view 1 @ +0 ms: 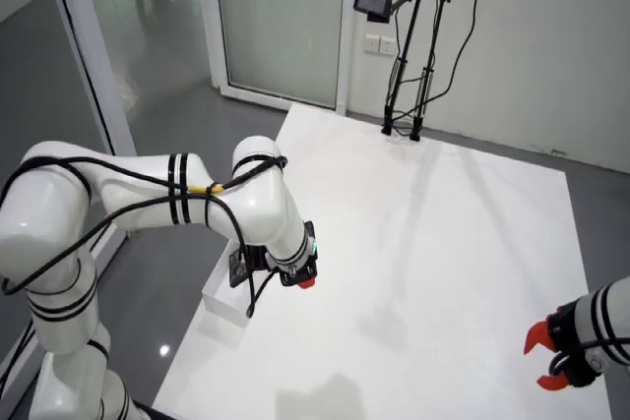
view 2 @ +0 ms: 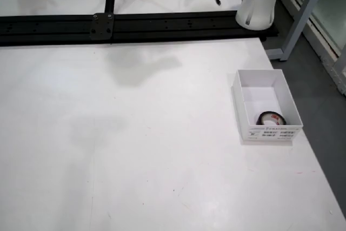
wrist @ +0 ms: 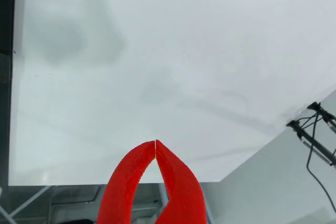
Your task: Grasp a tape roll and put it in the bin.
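Note:
A dark tape roll (view 2: pixel 269 118) lies inside the white bin (view 2: pixel 241 97), in its near corner, in the view from above. An arm's white base shows in that view. In the view that rides on the gripper, my red gripper (wrist: pixel 156 142) is shut, tips touching, with nothing between them, above bare white table. From the side, the gripper (view 1: pixel 305 282) hangs just right of the bin (view 1: pixel 219 294), whose inside is hidden by the arm.
A second arm's red gripper (view 1: pixel 549 356) sits at the table's right front edge in the side view. A camera stand (view 1: pixel 406 115) is at the far edge. A black rail (view 2: pixel 135 25) and the arm's base (view 2: pixel 260 4) border the table from above.

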Motion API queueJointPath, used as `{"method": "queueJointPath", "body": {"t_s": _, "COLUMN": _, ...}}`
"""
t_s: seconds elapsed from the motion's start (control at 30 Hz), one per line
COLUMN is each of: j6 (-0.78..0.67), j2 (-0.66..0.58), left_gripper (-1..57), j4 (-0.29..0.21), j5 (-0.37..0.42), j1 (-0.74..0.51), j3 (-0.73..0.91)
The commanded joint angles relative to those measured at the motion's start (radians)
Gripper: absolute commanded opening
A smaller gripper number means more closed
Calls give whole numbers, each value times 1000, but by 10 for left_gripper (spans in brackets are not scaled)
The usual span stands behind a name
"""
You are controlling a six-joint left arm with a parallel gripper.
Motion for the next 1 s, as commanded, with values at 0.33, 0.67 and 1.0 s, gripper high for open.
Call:
{"method": "queueJointPath", "body": {"t_s": 0.33, "j6": 0, "j2": -2, "left_gripper": -3, "j4": 2, "j5": 0, "j1": 24, "j3": 0}}
{"method": "queueJointPath", "body": {"t_s": 0.67, "j6": 0, "j2": -2, "left_gripper": -3, "j4": 2, "j5": 0, "j1": -28, "j3": 0}}
{"method": "queueJointPath", "body": {"t_s": 1.0, "j6": 0, "j2": 0, "left_gripper": -3, "j4": 0, "j5": 0, "j1": -31, "j3": 0}}
